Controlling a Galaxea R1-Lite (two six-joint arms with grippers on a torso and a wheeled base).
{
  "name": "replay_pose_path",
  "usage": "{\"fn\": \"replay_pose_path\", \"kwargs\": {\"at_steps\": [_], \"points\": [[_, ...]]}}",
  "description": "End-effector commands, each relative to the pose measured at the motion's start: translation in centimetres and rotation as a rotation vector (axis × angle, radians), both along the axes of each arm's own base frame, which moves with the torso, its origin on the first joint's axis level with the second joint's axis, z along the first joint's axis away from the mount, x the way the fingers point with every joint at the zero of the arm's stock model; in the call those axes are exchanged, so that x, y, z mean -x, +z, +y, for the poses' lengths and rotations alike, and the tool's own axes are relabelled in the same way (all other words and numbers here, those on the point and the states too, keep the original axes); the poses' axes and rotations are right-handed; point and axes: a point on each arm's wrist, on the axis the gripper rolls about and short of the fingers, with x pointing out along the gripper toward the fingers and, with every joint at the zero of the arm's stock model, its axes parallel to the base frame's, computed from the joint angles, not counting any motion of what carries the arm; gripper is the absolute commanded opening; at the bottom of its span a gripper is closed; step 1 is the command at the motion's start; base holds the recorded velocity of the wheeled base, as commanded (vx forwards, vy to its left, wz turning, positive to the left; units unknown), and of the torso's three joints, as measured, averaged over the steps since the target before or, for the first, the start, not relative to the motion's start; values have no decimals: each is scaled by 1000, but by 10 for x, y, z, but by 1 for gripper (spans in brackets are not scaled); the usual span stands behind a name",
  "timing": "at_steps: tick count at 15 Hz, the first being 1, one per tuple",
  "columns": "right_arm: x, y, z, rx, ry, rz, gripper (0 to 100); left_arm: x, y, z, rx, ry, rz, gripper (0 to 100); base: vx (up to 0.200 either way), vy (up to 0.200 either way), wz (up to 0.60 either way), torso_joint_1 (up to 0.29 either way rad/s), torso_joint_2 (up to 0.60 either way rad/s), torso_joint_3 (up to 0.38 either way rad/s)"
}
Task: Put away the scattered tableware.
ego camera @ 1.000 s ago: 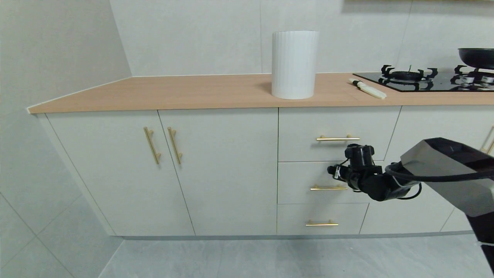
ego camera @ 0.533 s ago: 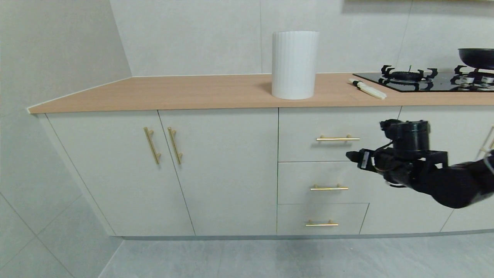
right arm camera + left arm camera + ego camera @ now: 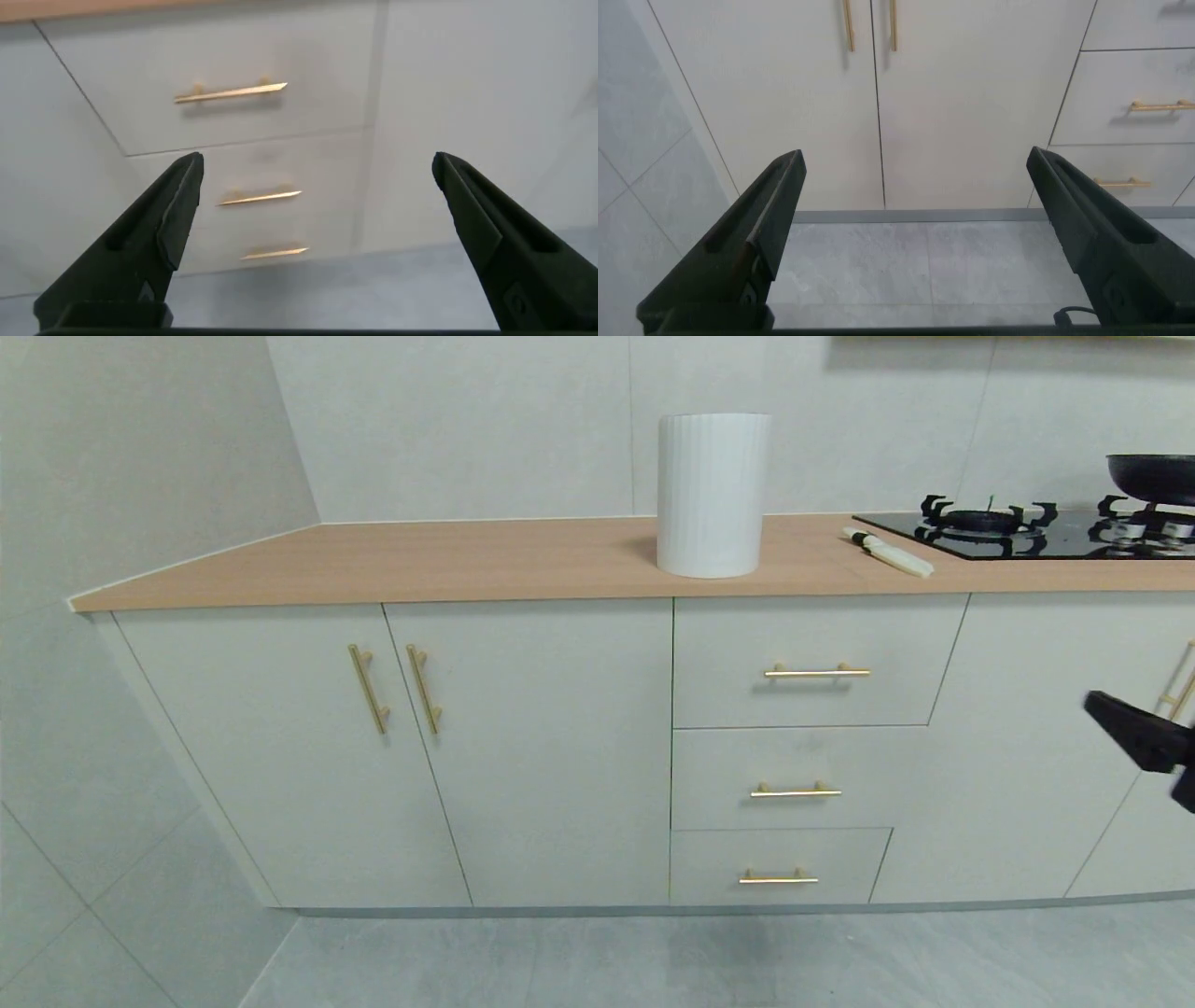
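My right gripper (image 3: 316, 168): spread wide, empty, facing the drawers (image 3: 271, 168).
My left gripper (image 3: 915, 168): spread wide, empty, facing the cabinet doors.
Utensil (image 3: 887, 552): flat on the counter (image 3: 420, 560), between canister (image 3: 713, 495) and stove (image 3: 1018, 534).
Risk: my reach may clip the counter edge and knock the utensil off.

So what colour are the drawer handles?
The drawer handles are a brushed gold, clearest in the head view.

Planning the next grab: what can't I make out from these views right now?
Head view: inside of the white canister, hidden by its own wall.
Head view: pale utensil by the hob, too small to identify.
Head view: black pan, cut off by the right edge.
Head view: contents of the drawers, behind shut fronts.
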Motion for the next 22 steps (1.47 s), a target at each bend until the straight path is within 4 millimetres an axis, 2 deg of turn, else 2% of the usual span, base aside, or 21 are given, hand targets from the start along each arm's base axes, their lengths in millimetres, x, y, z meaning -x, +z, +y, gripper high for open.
{"fn": "replay_pose_path", "kwargs": {"at_steps": [1,3,5,7,9,13,18,22], "points": [[86,-18,-33,114,-189,-100,100,0,0,0,0,0,0,100,0,0,0,0,0,0],[121,-27,-37,114,-236,-150,100,0,0,0,0,0,0,100,0,0,0,0,0,0],[147,-41,-39,115,-286,-156,100,0,0,0,0,0,0,100,0,0,0,0,0,0],[170,-55,-38,120,-335,-172,100,0,0,0,0,0,0,100,0,0,0,0,0,0],[185,-70,-37,141,-329,-189,100,0,0,0,0,0,0,100,0,0,0,0,0,0],[184,-79,-35,56,-184,-218,100,0,0,0,0,0,0,100,0,0,0,0,0,0],[154,-134,-30,59,39,-90,100,0,0,0,0,0,0,100,0,0,0,0,0,0],[151,-147,-28,10,137,-35,100,0,0,0,0,0,0,100,0,0,0,0,0,0]]}}
